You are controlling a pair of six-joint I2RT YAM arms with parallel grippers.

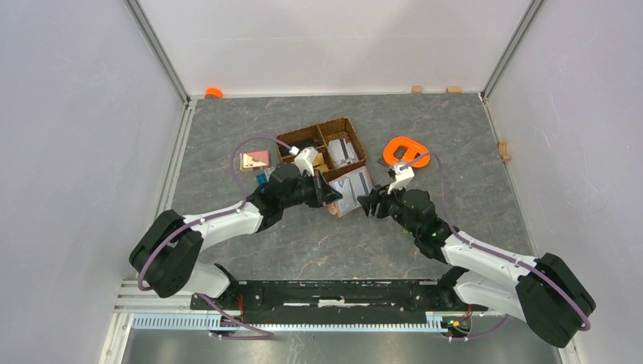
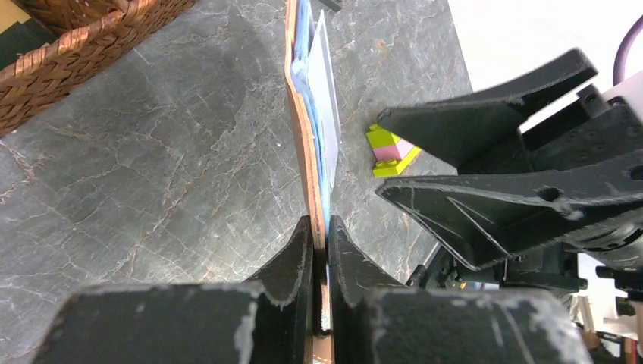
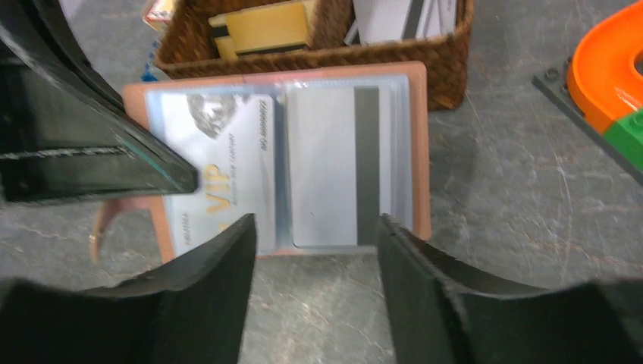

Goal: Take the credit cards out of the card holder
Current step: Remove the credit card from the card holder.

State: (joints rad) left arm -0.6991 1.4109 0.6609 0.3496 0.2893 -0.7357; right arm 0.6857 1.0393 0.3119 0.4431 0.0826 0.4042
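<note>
The reddish-brown card holder is held open in the air in front of the basket. Its clear sleeves hold a pale VIP credit card and a grey-white card with a dark stripe. My left gripper is shut on the holder's left edge, which shows edge-on with a white card beside it. It also shows in the top view. My right gripper is open just short of the holder's near edge, its jaws in line with the striped card. In the top view it sits right of the holder.
The dark-brown woven basket stands just behind the holder, with grey cards and a yellow card in its compartments. An orange piece lies to the right. A pink-and-tan flat piece and a blue block lie to the left. A yellow-pink block lies near the right gripper.
</note>
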